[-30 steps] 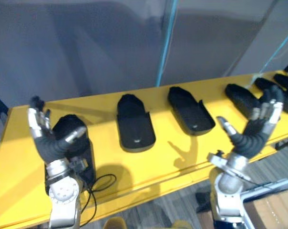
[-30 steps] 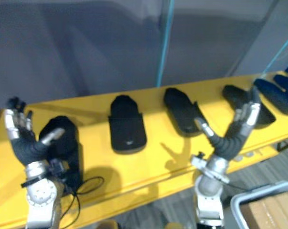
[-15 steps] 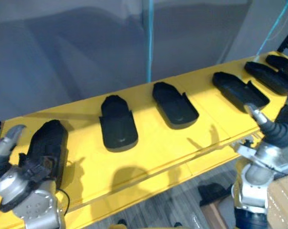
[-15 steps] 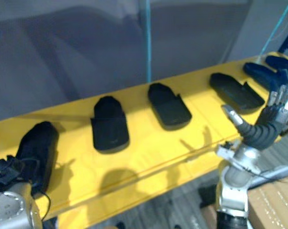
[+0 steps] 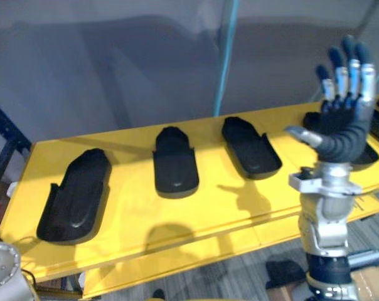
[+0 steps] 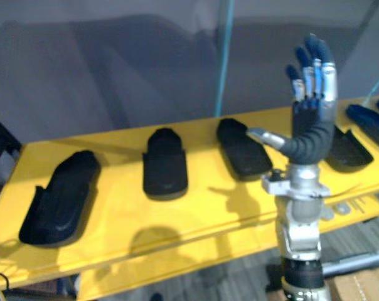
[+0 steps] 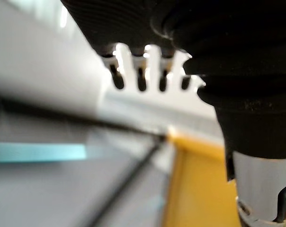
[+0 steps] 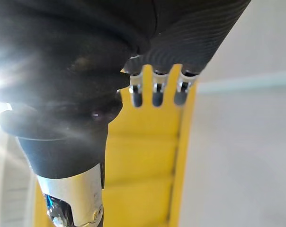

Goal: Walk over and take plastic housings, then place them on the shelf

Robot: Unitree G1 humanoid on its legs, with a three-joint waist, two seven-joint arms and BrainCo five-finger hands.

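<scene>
The right hand (image 5: 343,128) is raised, fingers (image 5: 351,69) straight and empty; the left hand (image 7: 190,38) looks relaxed too; housings (image 5: 176,160) lie on the counter (image 5: 133,207) beneath the fingers; a careless descent could shove one off.

Covered, cropped and blurred

The upright right hand (image 5: 343,119) stands in front of the fourth plastic housing (image 6: 347,149) and covers much of it. A fifth housing (image 6: 370,120) runs off the picture's right edge, its far end cut away. In its own wrist view the left hand (image 7: 142,78) is fairly sharp, but the yellow shelf (image 7: 200,189) beyond it is a blur. What lies there cannot be told.
</scene>
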